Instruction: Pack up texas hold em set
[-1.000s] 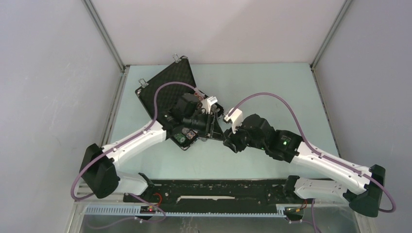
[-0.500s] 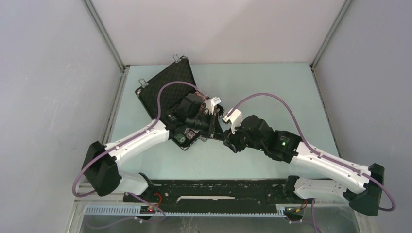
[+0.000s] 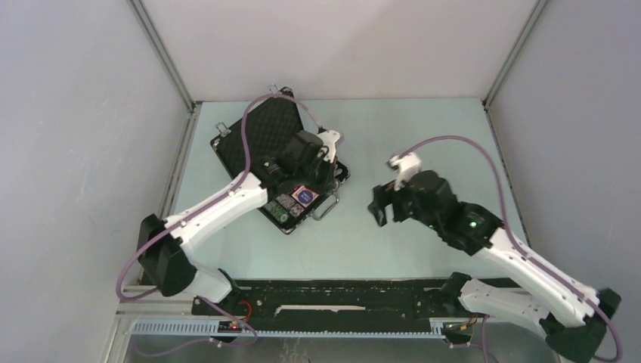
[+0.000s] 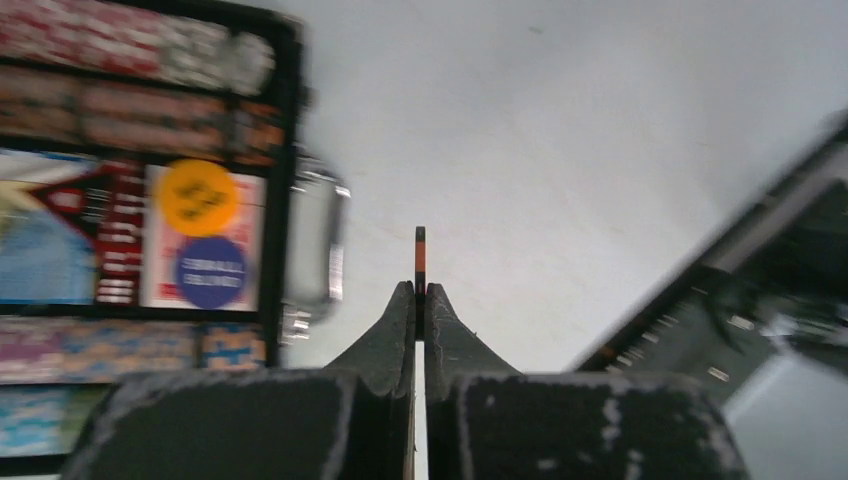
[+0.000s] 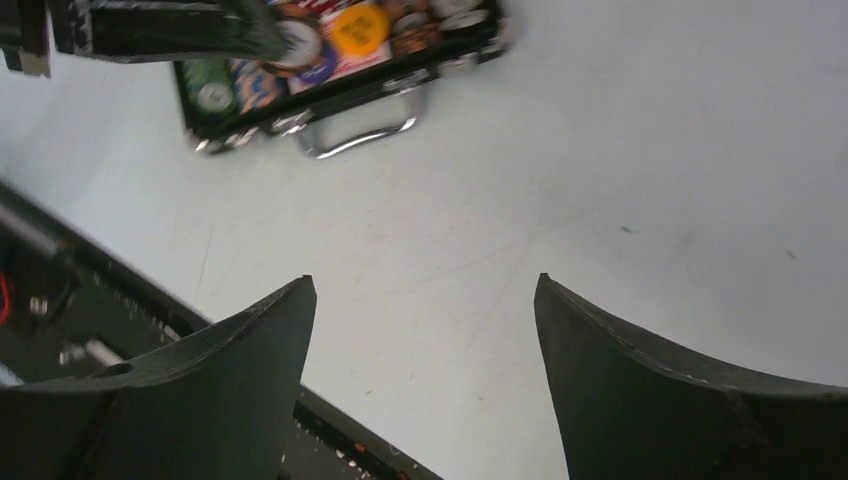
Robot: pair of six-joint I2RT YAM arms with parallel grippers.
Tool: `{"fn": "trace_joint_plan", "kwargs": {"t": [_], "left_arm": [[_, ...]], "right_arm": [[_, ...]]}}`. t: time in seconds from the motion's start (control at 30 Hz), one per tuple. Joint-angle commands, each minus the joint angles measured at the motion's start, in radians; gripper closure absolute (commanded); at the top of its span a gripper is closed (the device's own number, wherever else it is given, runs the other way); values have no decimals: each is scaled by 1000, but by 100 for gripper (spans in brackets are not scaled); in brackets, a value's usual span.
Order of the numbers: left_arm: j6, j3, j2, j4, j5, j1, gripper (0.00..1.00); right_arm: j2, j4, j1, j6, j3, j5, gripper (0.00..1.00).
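The right gripper (image 5: 425,285) stands wide open over the bare table (image 5: 620,150). The briefcase (image 3: 270,127) lies ahead and to its left, lid open, silver handle (image 5: 362,140) turned toward it. Farther on, the left gripper (image 4: 420,295) is pinched closed on a thin orange-edged piece (image 4: 420,250), with the case's handle side just to its left.
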Motion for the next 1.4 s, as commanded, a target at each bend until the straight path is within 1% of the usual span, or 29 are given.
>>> {"fn": "trace_joint_plan", "kwargs": {"t": [0.0,0.07,0.13,0.17,0.27,0.4,0.57,0.73,0.97,1.17,1.37], "left_arm": [[268,147,125,-72,-317,11,100],[330,234,221,-121,-361,16,100],[381,306,307,-151,-356,24,100],[397,345,347,-170,-354,27,100],[417,420,449,-185,-412,30,100],[407,468,531,-206,-428,33,100],[386,457,563,-200,-445,32,100],[394,440,581,-180,-424,33,100],[404,465,622,-168,-436,32,100],[407,483,644,-161,-440,32,94],[400,512,666,-160,-444,33,94]], "right_arm": [[-130,-55,-181,128,-37,-38,10],[-158,-53,-267,145,-64,-98,10],[-162,-49,-324,155,-78,-152,10],[-156,-47,-336,156,-79,-179,10],[-150,-44,-342,157,-79,-187,10],[-158,-50,-342,162,-81,-185,10],[-170,-40,-343,161,-89,-201,10],[-165,-35,-343,161,-90,-210,10],[-165,-33,-343,161,-93,-220,11],[-162,-23,-343,161,-99,-226,11],[-153,-21,-343,161,-100,-231,11]]}}
